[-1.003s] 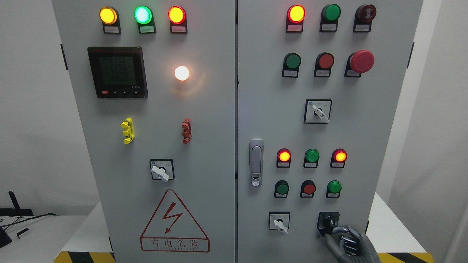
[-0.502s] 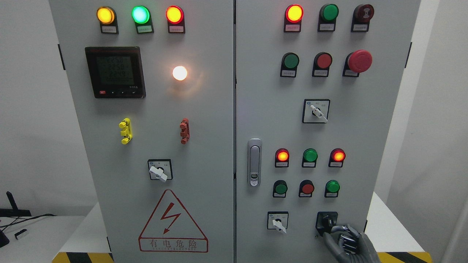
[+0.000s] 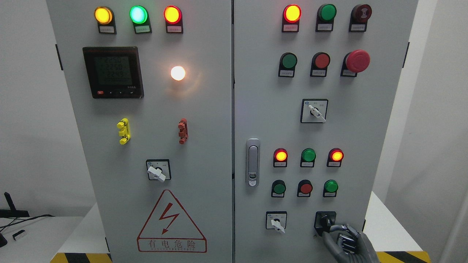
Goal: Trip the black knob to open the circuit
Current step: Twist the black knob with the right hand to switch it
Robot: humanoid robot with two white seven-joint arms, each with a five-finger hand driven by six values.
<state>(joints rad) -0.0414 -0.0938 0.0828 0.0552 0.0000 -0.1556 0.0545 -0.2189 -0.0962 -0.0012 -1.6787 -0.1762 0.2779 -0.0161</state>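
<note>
Black knob (image 3: pixel 325 221) touched by right hand's (image 3: pixel 347 243) curled fingers (image 3: pixel 334 228).

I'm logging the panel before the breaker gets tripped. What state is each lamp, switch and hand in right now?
Top-left lamps: amber, green and red all lit.
White lamp: lit.
Meter: display on, digits unreadable.
Top-right red lamp: lit.
Green lamp beside it: unlit.
Emergency stop: cannot tell whether pressed.
Lower red lamps: both lit.
Black knob: right hand's fingertips at it.
Right hand: fingers curled; grip on the knob not clear.
</note>
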